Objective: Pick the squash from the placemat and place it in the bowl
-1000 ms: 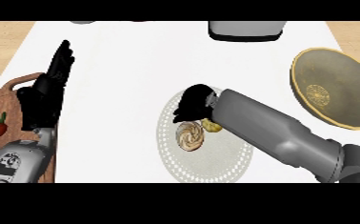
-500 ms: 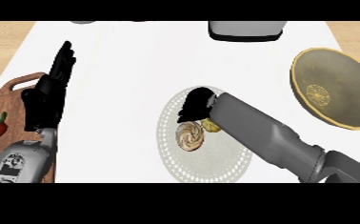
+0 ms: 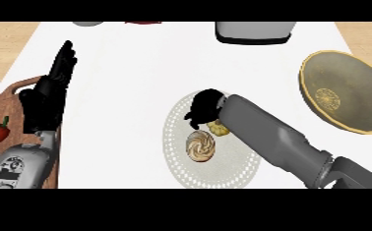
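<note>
The right hand (image 3: 204, 108) has been pushed further onto the placemat (image 3: 178, 141), fingers curled down beside the squash (image 3: 219, 128), which is not yet lifted toward the bowl (image 3: 341, 90).

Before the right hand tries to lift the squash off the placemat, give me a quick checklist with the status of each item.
1. Black right hand over the round white lace placemat: ok.
2. Small yellow squash on the placemat, beside the hand: ok.
3. Fingers closed round the squash: cannot tell; the hand and forearm hide most of it.
4. Brown swirled pastry apart from the squash: ok.
5. Large tan bowl open at the right: ok.
6. Black left hand resting open at the left, out of the way: ok.
</note>
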